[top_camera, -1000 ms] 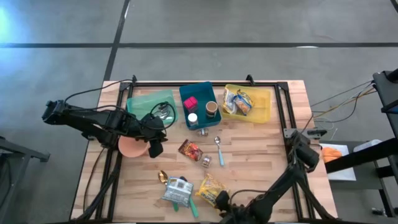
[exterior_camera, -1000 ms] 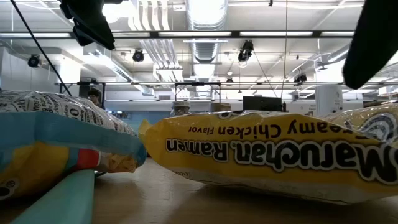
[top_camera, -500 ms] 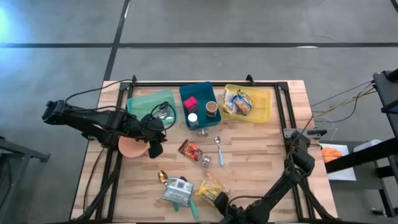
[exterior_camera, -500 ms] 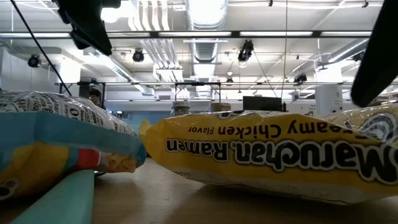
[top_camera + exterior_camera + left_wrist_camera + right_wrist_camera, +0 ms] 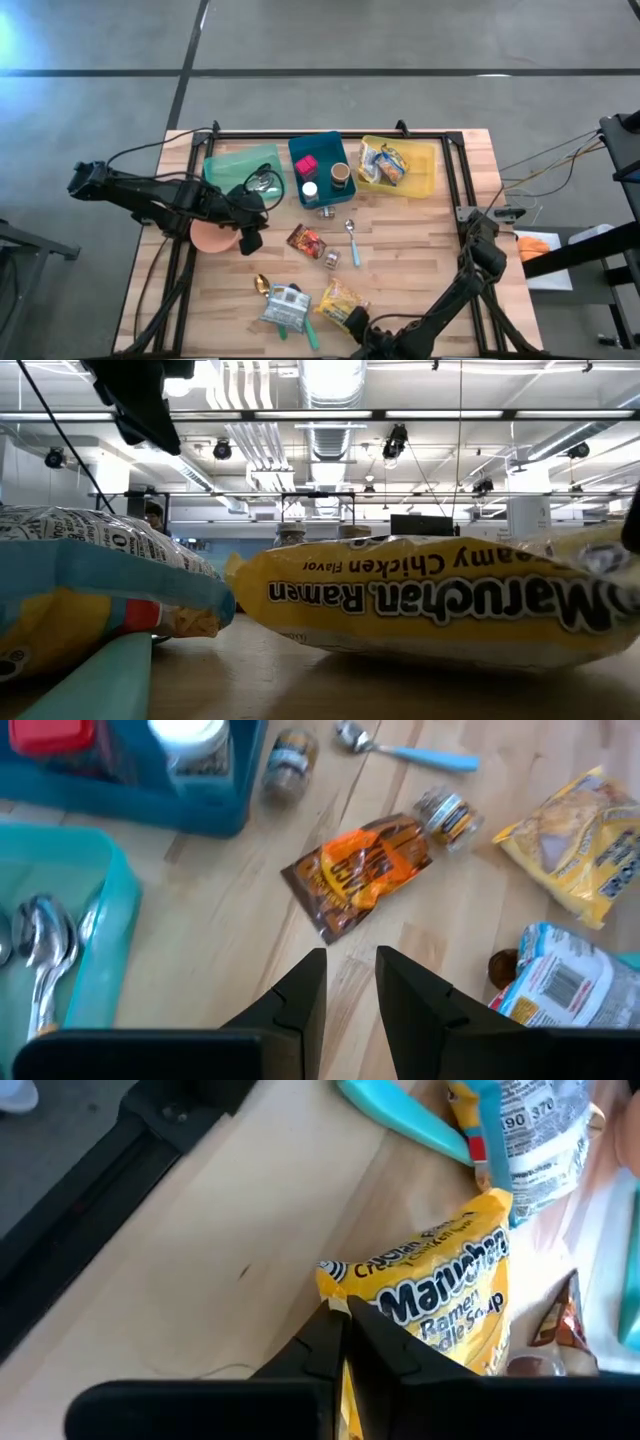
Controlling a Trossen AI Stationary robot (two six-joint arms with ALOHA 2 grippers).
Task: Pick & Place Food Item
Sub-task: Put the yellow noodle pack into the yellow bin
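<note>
We see the right gripper (image 5: 340,1330) clamped on the ramen (image 5: 342,302) at lower centre. Left gripper (image 5: 350,982) – slightly apart, empty. Blue bin (image 5: 322,147) holds small containers – yellow bin (image 5: 428,160) a packet.

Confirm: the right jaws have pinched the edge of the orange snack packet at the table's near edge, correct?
Not quite. The right gripper is shut on the edge of the yellow ramen packet, not the orange snack packet; the right wrist view shows it.
</note>
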